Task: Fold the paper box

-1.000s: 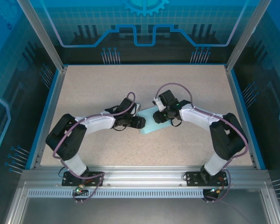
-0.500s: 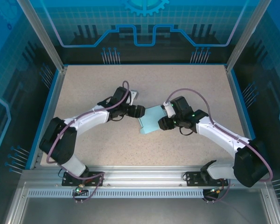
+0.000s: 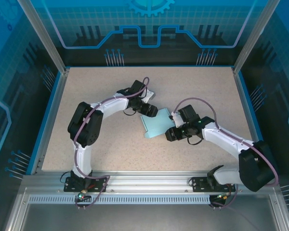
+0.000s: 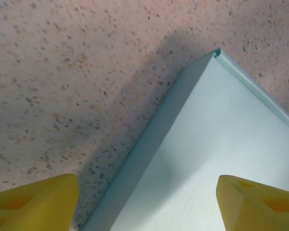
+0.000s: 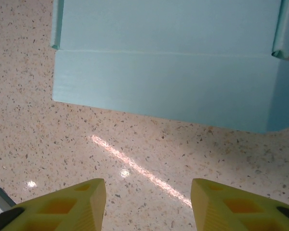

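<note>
Pale cyan card, the single paper box [image 3: 154, 126] lies mostly flat near the middle of the speckled table [image 3: 96, 91], probably so that each of the two arms can reach an edge. The left gripper [image 3: 148, 110] hovers at its far left corner, fingers spread astride a creased side edge and pinching nothing, apparently lining up on that flap. The right gripper [image 3: 169, 134] sits just off the near right edge, likewise spread and empty.

Left gripper [image 4: 147, 199], right gripper [image 5: 148, 202] (both agape)
</note>
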`<state>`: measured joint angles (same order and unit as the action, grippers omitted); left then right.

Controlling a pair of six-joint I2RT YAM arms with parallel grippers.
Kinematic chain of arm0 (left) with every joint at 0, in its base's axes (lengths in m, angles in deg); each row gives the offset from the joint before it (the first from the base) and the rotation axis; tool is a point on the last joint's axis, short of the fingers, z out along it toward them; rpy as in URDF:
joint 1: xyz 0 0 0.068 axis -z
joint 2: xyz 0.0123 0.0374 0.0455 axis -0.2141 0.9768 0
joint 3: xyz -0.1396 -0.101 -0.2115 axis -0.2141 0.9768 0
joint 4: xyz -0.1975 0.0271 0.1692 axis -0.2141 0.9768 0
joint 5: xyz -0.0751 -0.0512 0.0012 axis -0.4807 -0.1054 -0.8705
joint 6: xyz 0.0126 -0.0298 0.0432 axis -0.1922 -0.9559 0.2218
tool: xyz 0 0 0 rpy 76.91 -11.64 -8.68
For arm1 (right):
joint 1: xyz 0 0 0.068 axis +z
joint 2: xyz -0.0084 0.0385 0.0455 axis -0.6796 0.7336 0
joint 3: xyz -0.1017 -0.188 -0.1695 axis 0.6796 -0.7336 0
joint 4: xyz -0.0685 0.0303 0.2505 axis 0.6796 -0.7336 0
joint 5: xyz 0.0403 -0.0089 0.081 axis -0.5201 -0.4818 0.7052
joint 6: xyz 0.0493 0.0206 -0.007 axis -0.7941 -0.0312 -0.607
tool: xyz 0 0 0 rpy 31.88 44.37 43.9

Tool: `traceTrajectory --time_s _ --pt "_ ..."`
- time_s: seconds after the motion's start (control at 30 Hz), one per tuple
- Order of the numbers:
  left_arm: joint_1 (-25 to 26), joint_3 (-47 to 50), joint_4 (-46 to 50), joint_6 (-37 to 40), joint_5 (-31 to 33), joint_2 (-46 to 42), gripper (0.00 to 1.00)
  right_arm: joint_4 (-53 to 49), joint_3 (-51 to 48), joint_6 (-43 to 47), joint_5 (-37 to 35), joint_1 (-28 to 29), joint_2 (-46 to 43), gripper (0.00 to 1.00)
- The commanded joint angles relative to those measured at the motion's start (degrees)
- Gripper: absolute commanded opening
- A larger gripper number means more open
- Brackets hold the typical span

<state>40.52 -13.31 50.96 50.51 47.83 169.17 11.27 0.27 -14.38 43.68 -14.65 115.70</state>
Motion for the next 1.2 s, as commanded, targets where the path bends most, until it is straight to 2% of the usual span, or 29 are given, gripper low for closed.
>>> traceTrajectory --time_s 0.0,0.2,0.53,0.67,0.83,0.97,1.17 --pt "-0.5 -2.0 5.5 2.6 -4.5 0.8 0.76 2.0 -1.2 -1.6 5.9 -1.4 2.9 0.51" --pt "-0.5 1.6 4.8 0.6 -8.3 -1.9 0.7 7.9 -1.4 -3.0 11.3 -4.3 8.5 0.51" --pt "-0.4 14.9 -2.9 -5.9 -12.5 -10.3 0.71 10.8 4.6 -3.0 15.9 -11.5 15.4 0.5" --pt "-0.7 14.5 -3.2 -6.1 -10.0 -10.1 0.74 12.6 3.6 -4.2 16.5 -13.2 15.2 0.5" --pt "-1.4 9.1 -1.2 -6.5 -8.1 -4.9 0.73 20.5 -0.8 -10.3 18.8 -13.1 14.1 0.51" --pt "-1.4 7.2 -0.4 -7.0 -7.7 -2.7 0.67 27.5 -5.6 -15.1 19.0 -12.8 13.5 0.51" --pt "-1.4 9.4 -1.8 -8.5 -7.9 -2.7 0.55 39.2 -10.4 -22.0 21.1 -12.2 13.7 0.49"
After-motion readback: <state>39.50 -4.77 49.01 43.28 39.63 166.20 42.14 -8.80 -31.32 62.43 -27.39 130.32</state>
